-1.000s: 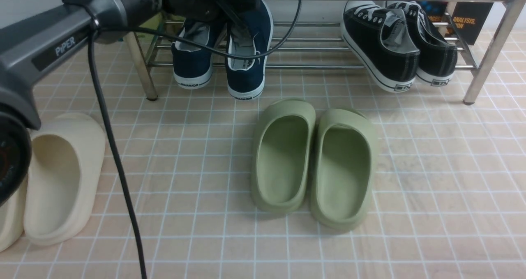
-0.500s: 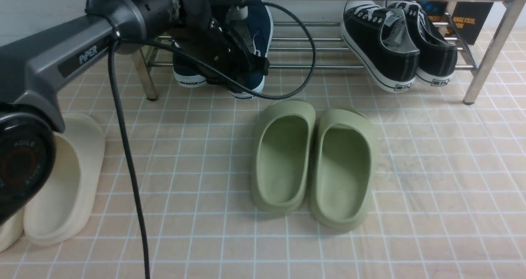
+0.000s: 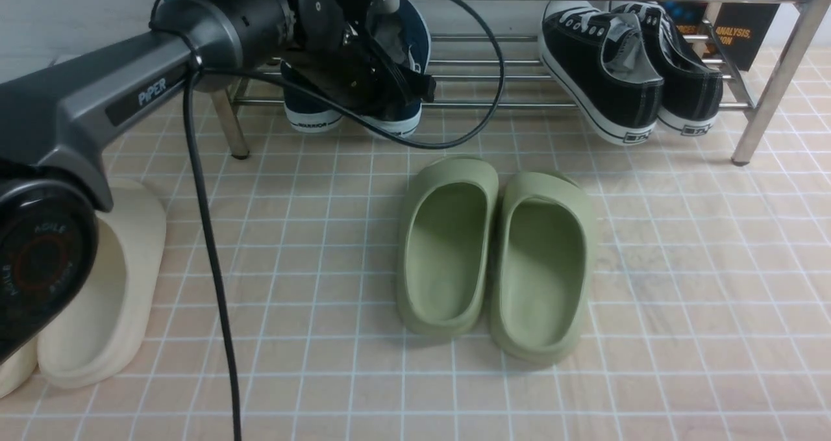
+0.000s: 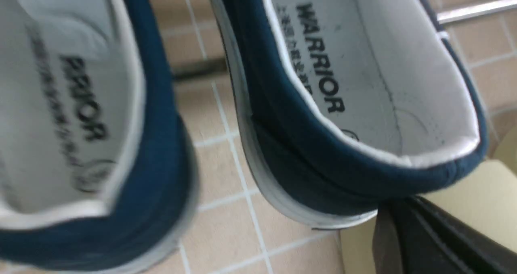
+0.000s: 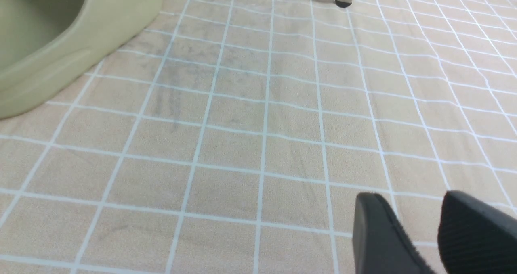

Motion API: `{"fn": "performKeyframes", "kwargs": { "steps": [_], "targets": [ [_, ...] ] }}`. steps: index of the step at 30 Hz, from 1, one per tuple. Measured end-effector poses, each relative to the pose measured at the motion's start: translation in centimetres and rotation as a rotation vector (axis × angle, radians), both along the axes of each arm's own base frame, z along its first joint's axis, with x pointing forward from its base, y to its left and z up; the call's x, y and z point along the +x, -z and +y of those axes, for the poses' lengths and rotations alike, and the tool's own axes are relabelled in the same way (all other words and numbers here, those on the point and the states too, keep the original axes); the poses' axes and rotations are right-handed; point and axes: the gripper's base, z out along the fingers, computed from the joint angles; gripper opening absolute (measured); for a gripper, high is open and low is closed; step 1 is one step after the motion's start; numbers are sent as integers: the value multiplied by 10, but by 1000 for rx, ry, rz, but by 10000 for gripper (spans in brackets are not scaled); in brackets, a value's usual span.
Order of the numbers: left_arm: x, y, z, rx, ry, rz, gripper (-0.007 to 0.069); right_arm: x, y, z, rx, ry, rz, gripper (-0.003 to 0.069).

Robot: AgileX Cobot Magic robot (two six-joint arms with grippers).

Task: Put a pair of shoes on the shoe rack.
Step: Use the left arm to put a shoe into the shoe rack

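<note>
Front view: bright, even overhead light, no hard glare. Olive slippers (image 3: pixel 448 252) cast soft short shadow on near side, footbeds shaded. Chrome shoe rack (image 3: pixel 782 77) shows thin specular streaks along tubes and legs. Left arm (image 3: pixel 84 110) close to lens, slightly soft, dull sheen on housing.
Left wrist view: nearer navy shoe (image 4: pixel 161 165) badly blurred, out of focus. Second navy shoe (image 4: pixel 323 157) sharper, insole print legible, heel rim bright.
Right wrist view: tiled floor (image 5: pixel 258 104) sharp, flat diffuse light, faint shadows only.
</note>
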Motion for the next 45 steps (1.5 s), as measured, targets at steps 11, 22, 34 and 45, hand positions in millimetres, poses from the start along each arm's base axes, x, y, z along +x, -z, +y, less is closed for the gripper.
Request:
{"fn": "performKeyframes", "kwargs": {
  "steps": [11, 22, 34, 45],
  "targets": [
    [3, -4, 7, 62, -25, -53, 2, 0, 0, 0, 0, 0, 0, 240],
    [-14, -21, 13, 65, -38, 45, 8, 0, 0, 0, 0, 0, 0, 240],
    [-11, -6, 25, 252, -52, 86, 16, 0, 0, 0, 0, 0, 0, 240],
    [4, -2, 32, 257, -209, -19, 20, 0, 0, 0, 0, 0, 0, 240]
  ]
}}
